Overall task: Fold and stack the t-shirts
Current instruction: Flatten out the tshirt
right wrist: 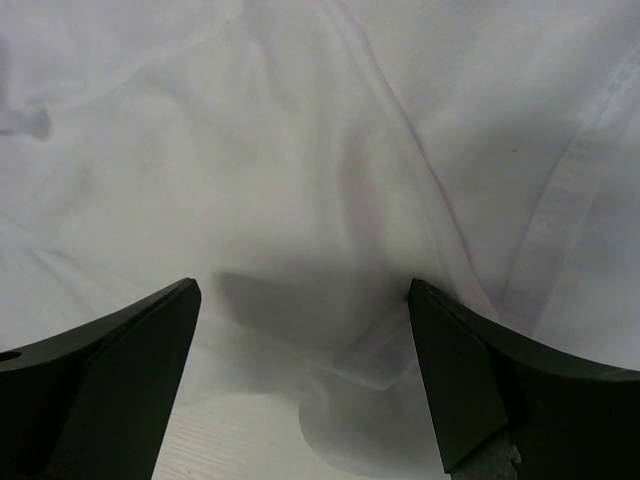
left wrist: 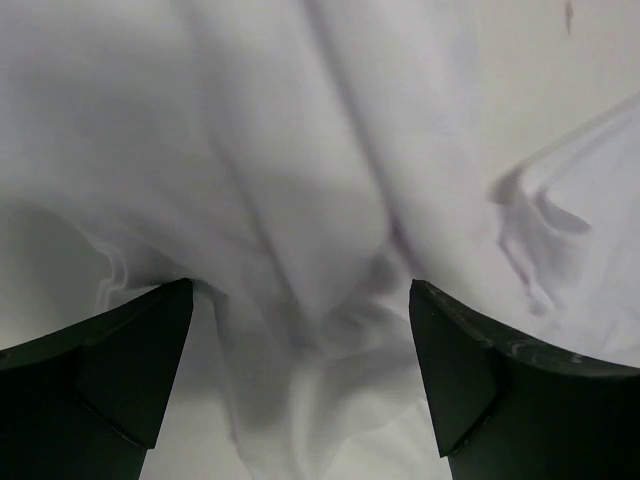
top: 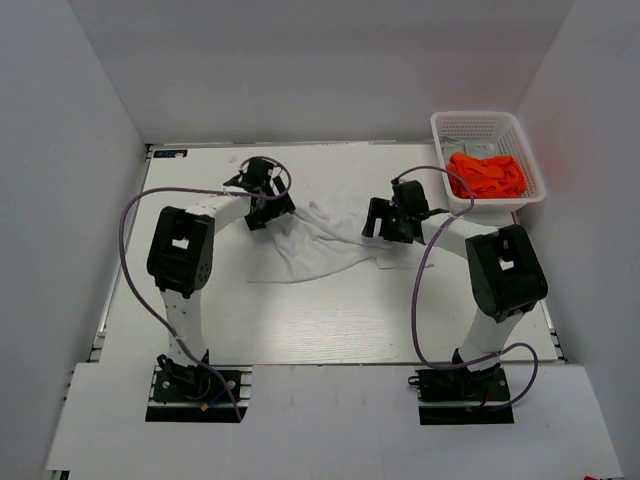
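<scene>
The white shirt is lying rumpled mid-table, not yet flattened. The orange shirt is waiting in the basket. The left gripper and right gripper are hovering spread wide over its opposite edges, probably lining up to pinch and stretch it.

White t-shirt, basket on table

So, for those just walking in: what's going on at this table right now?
A white shirt lies crumpled on the table. The left claw hovers at its far left edge and the right claw at its right edge, both open and holding nothing. An orange shirt sits bunched in the basket at the far right corner. Nothing is folded or stacked yet.
</scene>
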You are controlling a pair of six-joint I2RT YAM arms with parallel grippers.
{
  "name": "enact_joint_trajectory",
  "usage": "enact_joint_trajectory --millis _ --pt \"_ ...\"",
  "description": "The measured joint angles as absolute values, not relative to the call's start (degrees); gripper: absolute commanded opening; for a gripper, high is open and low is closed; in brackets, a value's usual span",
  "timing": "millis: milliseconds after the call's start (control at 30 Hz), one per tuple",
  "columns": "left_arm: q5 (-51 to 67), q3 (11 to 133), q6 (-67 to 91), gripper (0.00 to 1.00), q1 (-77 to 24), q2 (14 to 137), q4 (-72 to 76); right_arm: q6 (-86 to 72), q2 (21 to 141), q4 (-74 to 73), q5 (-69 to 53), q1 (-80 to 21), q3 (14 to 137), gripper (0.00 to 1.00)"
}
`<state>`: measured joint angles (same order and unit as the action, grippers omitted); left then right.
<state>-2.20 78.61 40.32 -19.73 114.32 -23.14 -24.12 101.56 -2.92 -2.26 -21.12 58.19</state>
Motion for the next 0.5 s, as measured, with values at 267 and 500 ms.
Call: enact_joint_trajectory --millis 267,500 --pt "-8.78 80.84 38.09 0.99 -17.15 112.01 -29.23 -24.71 94.15 0.32 0.64 -21.06 56.38 0.9" --pt "-11.44 62.33 42.94 0.99 -17.69 93.36 -33.67 -27.94 73.91 1.87 8.88 -20.62 45.06 0.9"
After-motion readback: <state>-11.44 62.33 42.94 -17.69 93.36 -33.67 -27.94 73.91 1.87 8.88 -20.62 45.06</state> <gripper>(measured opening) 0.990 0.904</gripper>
